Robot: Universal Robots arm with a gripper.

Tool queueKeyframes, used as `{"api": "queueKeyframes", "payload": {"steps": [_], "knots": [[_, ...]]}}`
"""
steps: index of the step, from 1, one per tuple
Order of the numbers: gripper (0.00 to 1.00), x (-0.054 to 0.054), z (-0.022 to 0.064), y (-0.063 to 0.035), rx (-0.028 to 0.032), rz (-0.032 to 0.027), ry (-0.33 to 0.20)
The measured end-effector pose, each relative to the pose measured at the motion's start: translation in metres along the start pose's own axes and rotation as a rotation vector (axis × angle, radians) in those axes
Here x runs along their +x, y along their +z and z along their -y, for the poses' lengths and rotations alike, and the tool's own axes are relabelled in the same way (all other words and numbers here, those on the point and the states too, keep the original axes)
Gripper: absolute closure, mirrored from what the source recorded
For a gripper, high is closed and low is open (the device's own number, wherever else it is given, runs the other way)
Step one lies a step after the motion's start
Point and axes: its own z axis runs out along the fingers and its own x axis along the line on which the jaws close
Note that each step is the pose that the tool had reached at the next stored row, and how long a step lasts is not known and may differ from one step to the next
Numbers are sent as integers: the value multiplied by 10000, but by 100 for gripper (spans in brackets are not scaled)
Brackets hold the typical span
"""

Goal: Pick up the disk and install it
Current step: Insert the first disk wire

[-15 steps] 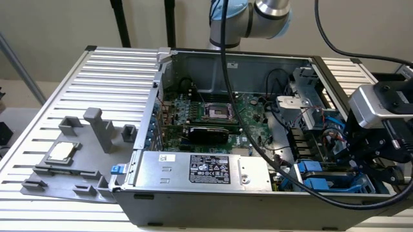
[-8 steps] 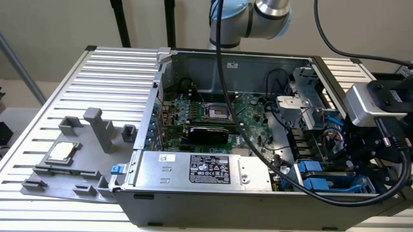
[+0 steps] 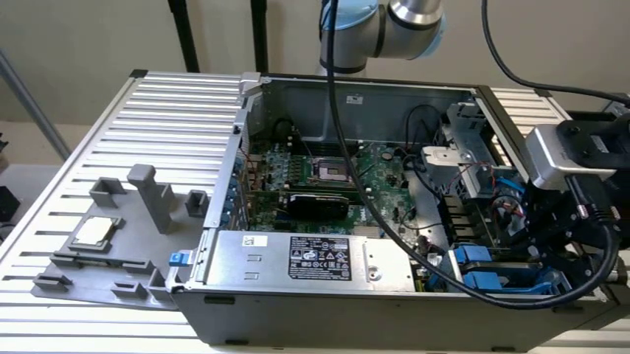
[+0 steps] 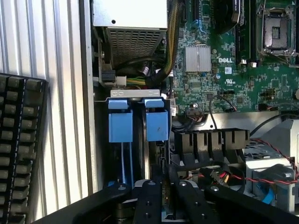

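The gripper point(image 4: 164, 198) clamps the disk point(image 4: 157, 158) edge-on, low in the blue drive cage point(image 3: 502, 276) at the computer case's point(image 3: 325, 313) near right corner. Stiff, dense, shock-sensitive: best gripped by its carrier edges.

A ribbed metal bench point(image 3: 118, 140) carries an open computer case point(image 3: 295, 310) along one edge and a grey fixture tray point(image 3: 128, 221) (holding a CPU chip point(image 3: 96, 232)) near a corner.
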Motion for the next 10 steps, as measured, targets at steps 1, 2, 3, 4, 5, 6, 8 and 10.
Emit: {"api": "queueKeyframes", "payload": {"steps": [1,2,3,4,5,6,8,10], "knots": [[84,-7,-1,2,11,-13,8],[84,-18,-2,4,24,-32,12],[84,-32,-3,6,34,-56,14],[84,-48,-4,9,44,-82,15],[84,-60,-5,12,52,-114,18],[84,-65,-5,14,62,-160,19],[84,-67,-5,15,78,-245,20],[84,-69,-6,16,96,-315,22]]}}
